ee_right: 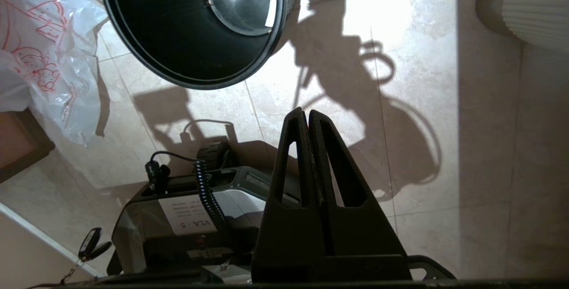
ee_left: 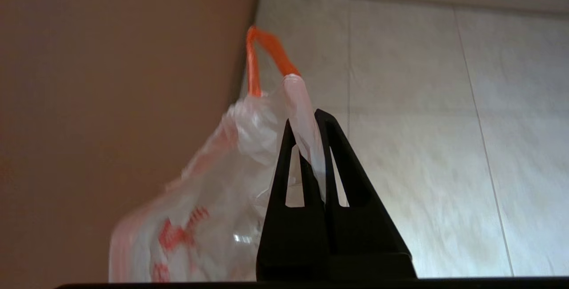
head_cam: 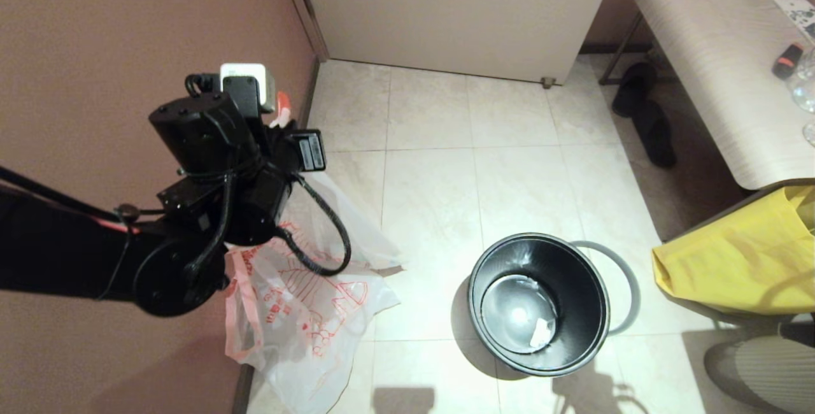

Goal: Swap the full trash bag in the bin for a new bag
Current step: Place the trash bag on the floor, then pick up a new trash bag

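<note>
- My left fingers [ee_left: 309, 118] are pinching the top of the full trash bag [ee_left: 200, 218], just under its orange-pink handle [ee_left: 266, 44]. The thin plastic is squeezed between them.
- The bag hangs down from my left fingers, close to the brown wall [head_cam: 95, 32]. Its neck is bunched up, and I think something clear shines through near the bottom.
- From my head view, the bag [head_cam: 305, 312] shows below my left arm, with red drawings on it. I cannot tell if its bottom touches the floor [head_cam: 446, 178].
- My right fingers [ee_right: 306, 113] are pressed together and hold nothing. They hang over the floor near my base, not far from the bin.
- The bin [head_cam: 573, 274] stands on the floor, well apart from the bag. It has no bag in it, only a small white scrap [head_cam: 541, 332] at the bottom.
- The grey ring [head_cam: 627, 280] is off the bin. It lies on the floor right beside it.
- I think the step now is getting rid of the full bag. It is out of the bin but not yet put down.
- Next I need a spot for it, away from the bin, and then I open my left fingers.
- After that I need the new bag. I cannot pick it out here.
- The plastic is thin and slippery, so I should move slowly.
</note>
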Robot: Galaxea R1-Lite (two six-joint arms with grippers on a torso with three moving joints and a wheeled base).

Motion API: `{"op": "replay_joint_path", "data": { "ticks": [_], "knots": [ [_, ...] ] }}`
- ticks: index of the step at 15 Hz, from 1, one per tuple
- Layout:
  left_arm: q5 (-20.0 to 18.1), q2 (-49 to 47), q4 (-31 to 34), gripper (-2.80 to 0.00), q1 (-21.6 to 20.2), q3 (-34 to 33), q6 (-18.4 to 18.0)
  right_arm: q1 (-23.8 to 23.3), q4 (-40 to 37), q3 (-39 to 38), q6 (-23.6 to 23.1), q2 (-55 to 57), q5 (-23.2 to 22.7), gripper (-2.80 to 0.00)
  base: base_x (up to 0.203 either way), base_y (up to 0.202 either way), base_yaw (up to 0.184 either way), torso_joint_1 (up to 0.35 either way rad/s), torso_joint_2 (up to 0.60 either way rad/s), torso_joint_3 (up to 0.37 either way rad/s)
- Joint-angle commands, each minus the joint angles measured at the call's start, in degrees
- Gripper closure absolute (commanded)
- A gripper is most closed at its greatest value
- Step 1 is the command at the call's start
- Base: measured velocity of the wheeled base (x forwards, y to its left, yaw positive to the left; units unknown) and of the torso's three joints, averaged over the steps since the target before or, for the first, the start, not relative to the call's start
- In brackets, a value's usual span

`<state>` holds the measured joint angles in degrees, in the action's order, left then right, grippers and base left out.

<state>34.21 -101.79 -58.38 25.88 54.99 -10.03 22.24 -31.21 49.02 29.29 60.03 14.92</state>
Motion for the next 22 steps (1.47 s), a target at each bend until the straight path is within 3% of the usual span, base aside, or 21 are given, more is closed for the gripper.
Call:
{"op": "replay_joint_path", "data": {
  "ticks": [1, 5, 7, 8, 11, 13, 15, 19, 20, 22],
  "knots": [
    [0.9, -4.8, 1.3, 0.0, -1.5, 10.2, -0.6, 0.0, 2.3, -3.2, 0.2, 0.2, 0.0, 0.0, 0.0, 0.0, 0.0, 0.0, 0.0, 0.0],
    [3.8, -18.7, 10.7, 0.0, -4.9, 45.9, -3.6, 0.0, 13.1, -10.9, 0.3, 0.0, -0.2, 0.0, 0.0, 0.0, 0.0, 0.0, 0.0, 0.0],
    [-0.1, -26.2, 12.6, 0.0, -7.0, 57.0, -8.2, 0.4, 14.5, -12.9, 1.6, -3.2, -0.5, 0.0, 0.0, 0.0, 0.0, 0.0, 0.0, 0.0],
    [-1.6, -31.0, 13.2, -2.8, -8.3, 59.3, -11.1, 0.4, 14.6, -13.7, 3.3, -4.4, -1.2, 0.0, 0.0, 0.0, 0.0, 0.0, 0.0, 0.0],
    [-3.0, -37.6, 15.2, -2.8, -12.0, 57.9, -16.1, 0.3, 14.8, -15.3, 4.2, -4.5, -2.5, 0.0, 0.0, 0.0, 0.0, 0.0, 0.0, 0.0],
    [-2.1, -36.6, 22.9, -2.8, -11.8, 53.7, -15.3, 0.4, 14.7, -15.6, 4.3, -4.0, -2.6, 0.0, 0.0, 0.0, 0.0, 0.0, 0.0, 0.0],
    [-1.5, -30.9, 34.8, -2.8, -10.5, 52.9, -8.4, 0.4, 14.5, -16.6, 4.3, -6.2, -2.5, 0.0, 0.0, 0.0, 0.0, 0.0, 0.0, 0.0],
    [-1.4, -17.2, 68.4, -2.8, -4.3, 49.6, 17.2, 0.4, 10.5, -18.1, 4.5, -13.6, -2.5, 0.0, 0.0, 0.0, 0.0, 0.0, 0.0, 0.0],
    [-1.4, -15.3, 71.7, -2.8, -2.9, 46.2, 21.3, 0.4, 9.8, -18.3, 4.5, -14.5, -2.5, 0.0, 0.0, 0.0, 0.0, 0.0, 0.0, 0.0],
    [-1.3, -12.8, 72.7, -2.8, -1.9, 38.8, 25.2, 0.4, 9.7, -20.1, 4.6, -16.4, -2.6, 0.0, 0.0, 0.0, 0.0, 0.0, 0.0, 0.0]
  ]
}}
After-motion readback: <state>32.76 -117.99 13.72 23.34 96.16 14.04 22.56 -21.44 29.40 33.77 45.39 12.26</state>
